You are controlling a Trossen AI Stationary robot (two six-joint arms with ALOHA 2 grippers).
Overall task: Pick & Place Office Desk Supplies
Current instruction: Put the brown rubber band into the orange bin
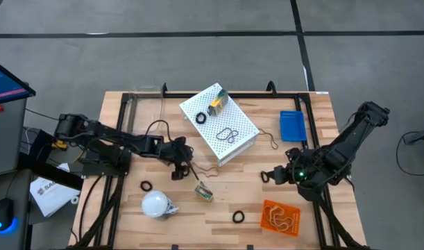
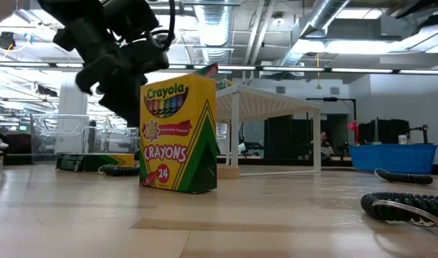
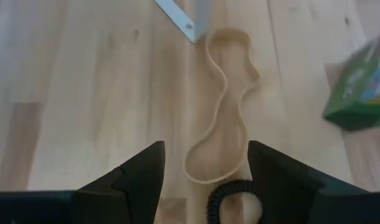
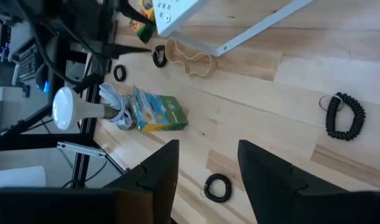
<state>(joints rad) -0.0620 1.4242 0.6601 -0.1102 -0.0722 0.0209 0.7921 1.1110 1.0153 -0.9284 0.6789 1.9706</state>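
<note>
Tabletop-level camera alone reads crayon box (image 2: 178, 134) lettering.

2 dark jointed arms, black cables (green light on right)

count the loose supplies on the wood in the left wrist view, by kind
tan rubber band: 1
black ring: 1
crayon box: 1
total: 3

A white perforated box (image 1: 218, 123) is sitting mid-desk (image 1: 114, 215); a blue tray (image 1: 292, 126), orange tray (image 1: 281, 217) and white bulb-like object (image 1: 156, 205) are lying around it.
</note>
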